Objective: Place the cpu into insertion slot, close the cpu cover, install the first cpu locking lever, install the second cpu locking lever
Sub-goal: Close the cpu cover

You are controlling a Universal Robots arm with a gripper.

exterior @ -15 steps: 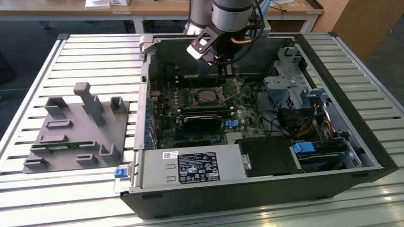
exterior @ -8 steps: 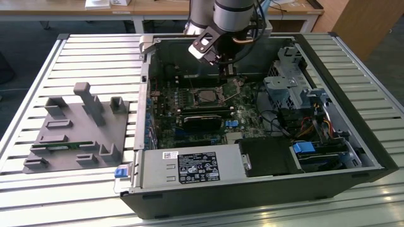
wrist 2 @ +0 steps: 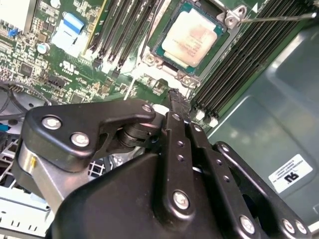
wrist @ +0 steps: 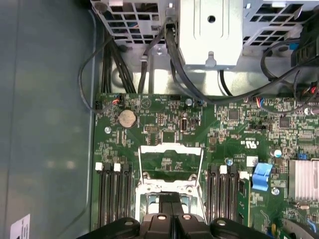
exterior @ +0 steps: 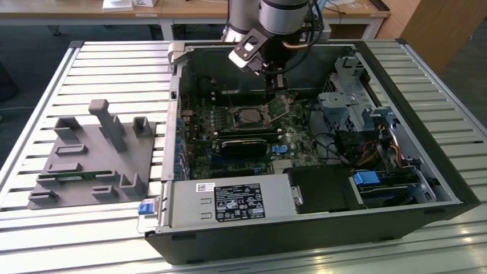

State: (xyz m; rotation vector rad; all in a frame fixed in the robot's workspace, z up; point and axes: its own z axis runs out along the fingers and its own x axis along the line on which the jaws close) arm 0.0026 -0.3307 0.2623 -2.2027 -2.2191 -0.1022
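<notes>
Cpu (wrist 2: 192, 40) sits already in the slot (wrist 2: 174, 61), but the cover (wrist: 170, 148) stands open. Your gripper (wrist: 170, 199), closed on nothing, hangs near it. You are at the cover step, I judge; it calls for a soft push down.

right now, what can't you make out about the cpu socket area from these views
Exterior view: the insertion slot is too small to tell whether any lever is latched.
Second wrist view: the cpu sits in plain sight, but the picture's edge cuts off the slot's far side, and a thin lever runs off the edge.
First wrist view: the end effector hides most of the slot and the near edge of the cpu cover.
</notes>
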